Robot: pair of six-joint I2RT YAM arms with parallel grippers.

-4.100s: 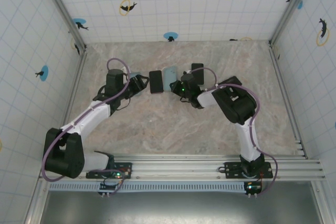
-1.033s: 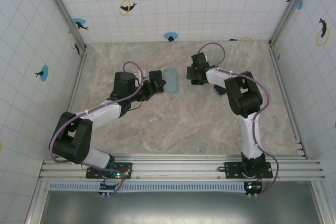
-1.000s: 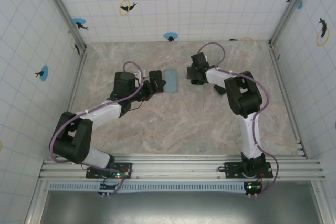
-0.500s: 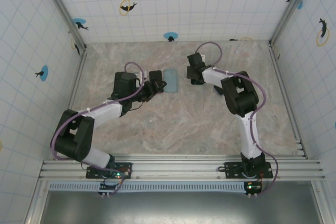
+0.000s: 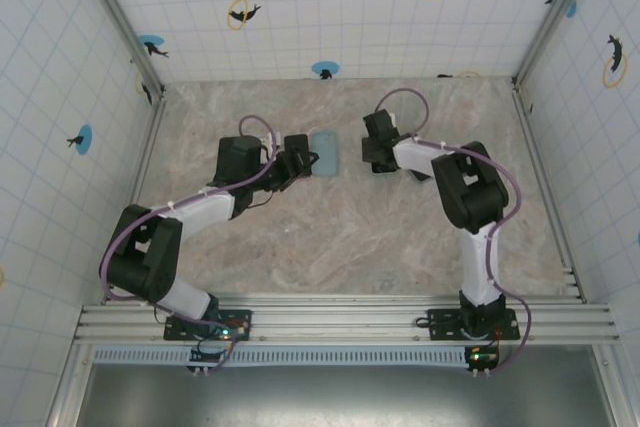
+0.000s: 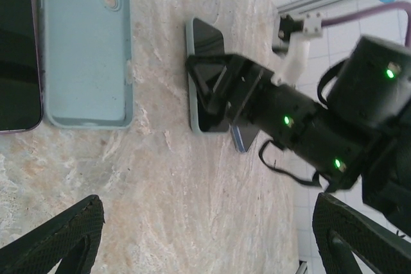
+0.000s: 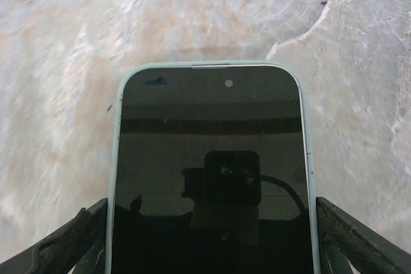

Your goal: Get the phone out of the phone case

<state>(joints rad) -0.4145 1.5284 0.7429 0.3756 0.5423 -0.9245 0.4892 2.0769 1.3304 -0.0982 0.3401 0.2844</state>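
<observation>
**Cased phone between the fingers of the right end effector**

The cased phone (image 7: 209, 158) lies flat and screen-up on the worktop (image 6: 154, 158). It sits between the two fingers of the right end effector (image 7: 212, 219), its long edges just beside them; whether they clench it cannot be told. The left end effector (image 6: 207, 210) is released, its fingers spread. A pale-blue case (image 6: 87, 49) and a black phone (image 6: 14, 49) lie side by side ahead of it.

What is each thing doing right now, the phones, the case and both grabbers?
Black phone: flat, screen dark, no case.
Blue case: flat beside it, looks empty.
Cased phone: screen up, dark, still in its case.
Left gripper: open, holding nothing.
Right gripper: straddling the cased phone; grip unclear.
</observation>
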